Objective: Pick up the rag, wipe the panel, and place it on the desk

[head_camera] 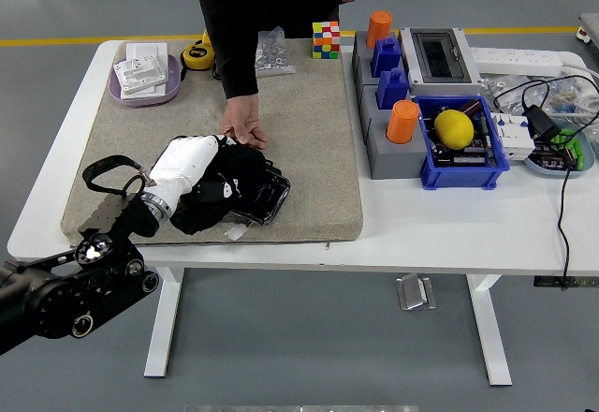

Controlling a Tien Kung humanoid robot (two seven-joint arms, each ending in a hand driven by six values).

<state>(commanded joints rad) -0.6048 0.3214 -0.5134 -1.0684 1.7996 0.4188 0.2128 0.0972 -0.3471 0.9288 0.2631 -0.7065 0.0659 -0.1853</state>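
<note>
While the left robot hand presses down, the black rag lies bunched under its curled, gripping fingers.

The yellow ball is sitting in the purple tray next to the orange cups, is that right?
Not quite. The head view shows the yellow ball sitting in the blue bin, not a purple tray. It is next to the orange cups.

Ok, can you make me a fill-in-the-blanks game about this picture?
1. The robot hand presses a ____ rag.
2. The rag lies on the panel, which sits on a beige ____.
3. The blue bin holds a ____ ball.
4. A person's hand rests on the ____ side of the panel.

Missing words: black; mat; yellow; far
</note>
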